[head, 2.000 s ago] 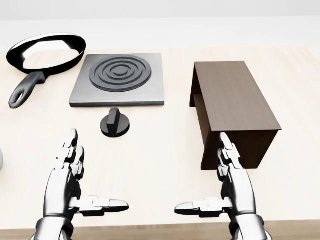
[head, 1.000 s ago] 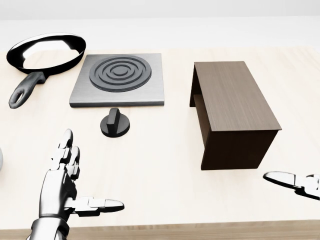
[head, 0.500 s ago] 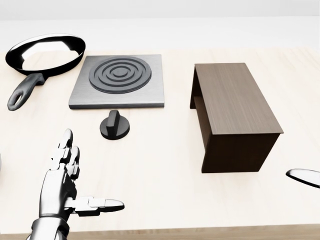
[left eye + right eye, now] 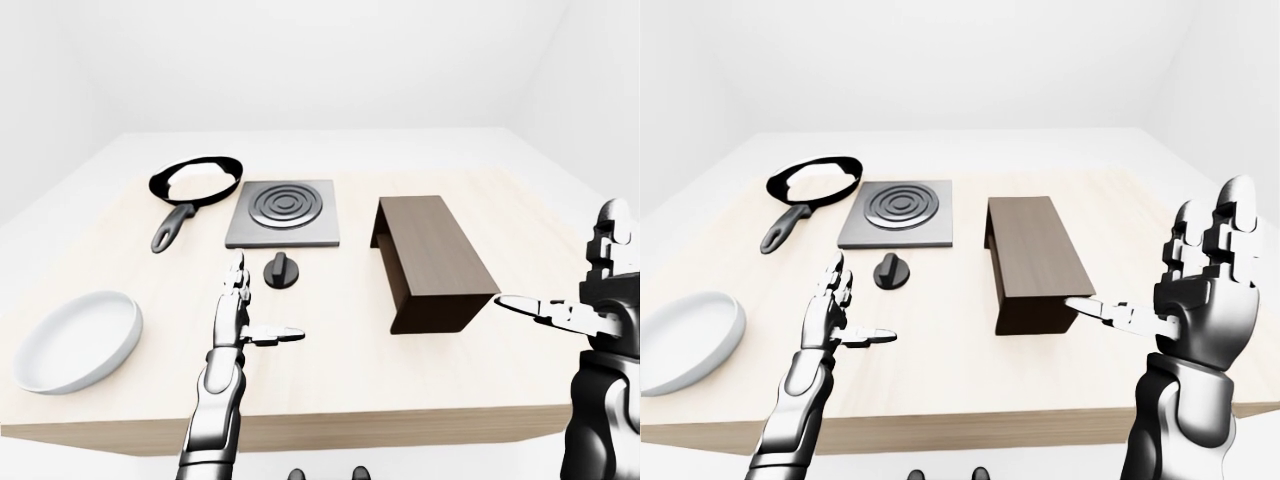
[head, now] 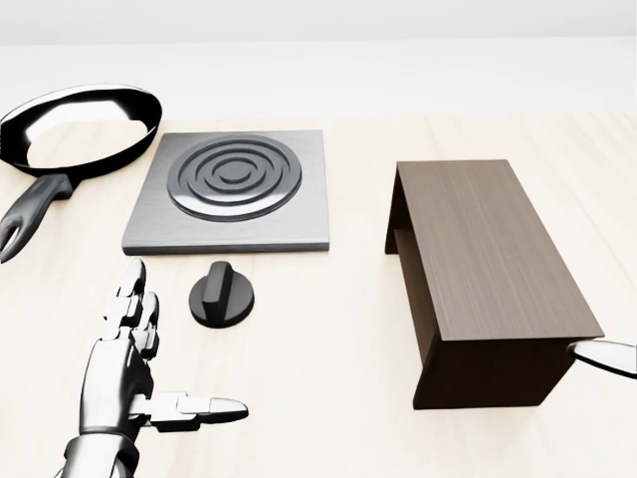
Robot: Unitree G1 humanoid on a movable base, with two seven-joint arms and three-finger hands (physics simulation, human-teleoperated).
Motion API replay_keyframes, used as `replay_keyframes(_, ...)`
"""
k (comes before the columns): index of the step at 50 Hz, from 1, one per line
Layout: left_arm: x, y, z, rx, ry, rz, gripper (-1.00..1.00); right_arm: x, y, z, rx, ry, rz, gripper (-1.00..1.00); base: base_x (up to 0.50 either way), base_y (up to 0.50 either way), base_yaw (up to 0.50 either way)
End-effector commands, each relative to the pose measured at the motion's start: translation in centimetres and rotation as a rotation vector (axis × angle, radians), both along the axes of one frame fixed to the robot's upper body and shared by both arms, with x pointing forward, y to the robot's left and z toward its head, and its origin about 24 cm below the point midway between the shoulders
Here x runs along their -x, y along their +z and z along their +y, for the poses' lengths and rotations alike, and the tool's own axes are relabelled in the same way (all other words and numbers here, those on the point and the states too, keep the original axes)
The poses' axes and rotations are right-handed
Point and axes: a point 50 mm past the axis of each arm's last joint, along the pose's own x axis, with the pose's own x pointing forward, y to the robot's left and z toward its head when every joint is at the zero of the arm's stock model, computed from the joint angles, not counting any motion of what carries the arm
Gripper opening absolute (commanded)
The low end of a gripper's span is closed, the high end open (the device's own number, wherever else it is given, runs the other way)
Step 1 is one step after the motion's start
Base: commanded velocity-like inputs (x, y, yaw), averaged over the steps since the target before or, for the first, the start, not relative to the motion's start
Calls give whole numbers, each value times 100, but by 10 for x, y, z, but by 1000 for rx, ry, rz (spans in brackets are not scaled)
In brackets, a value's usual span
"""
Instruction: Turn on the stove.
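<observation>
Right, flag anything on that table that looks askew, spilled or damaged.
Nothing stands out. The stove lies flat with its knob beside it, the pan, white bowl and dark wooden box all sit level, nothing spilled. Both hands, left and right, hover open.

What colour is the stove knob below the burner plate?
Black, the knob is matte with a raised bar grip; the head view shows it best.
</observation>
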Motion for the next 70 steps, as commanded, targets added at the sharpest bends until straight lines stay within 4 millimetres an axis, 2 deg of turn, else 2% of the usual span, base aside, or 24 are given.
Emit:
replay_keyframes(1,1,-1,0,-1,-1,1,100,-1,-2,0,0,3,10,100,28,0,0)
replay_keyframes(30,-3,-5,-1,-7,0,6,100,3,1,-1,-11,-13,-9,100,22,0,0)
replay_keyframes(38,-18,0,-1,-7,13,5,100,2,-3,-2,-20,-10,4,100,0,0,0)
replay_keyframes(46,-24,-13,-5,-17,7,48,100,1,-4,-2,-21,-7,12,100,0,0,0)
replay_keyframes(55,-27,-43,-10,-29,-6,190,100,1,-5,-2,-22,-6,14,100,0,0,0)
replay_keyframes(64,-24,-59,-14,-36,-20,267,100,1,-4,-1,-21,-5,13,100,0,0,0)
replay_keyframes(70,-23,-63,-14,-41,-19,286,100,1,-5,-1,-22,-4,15,100,0,0,0)
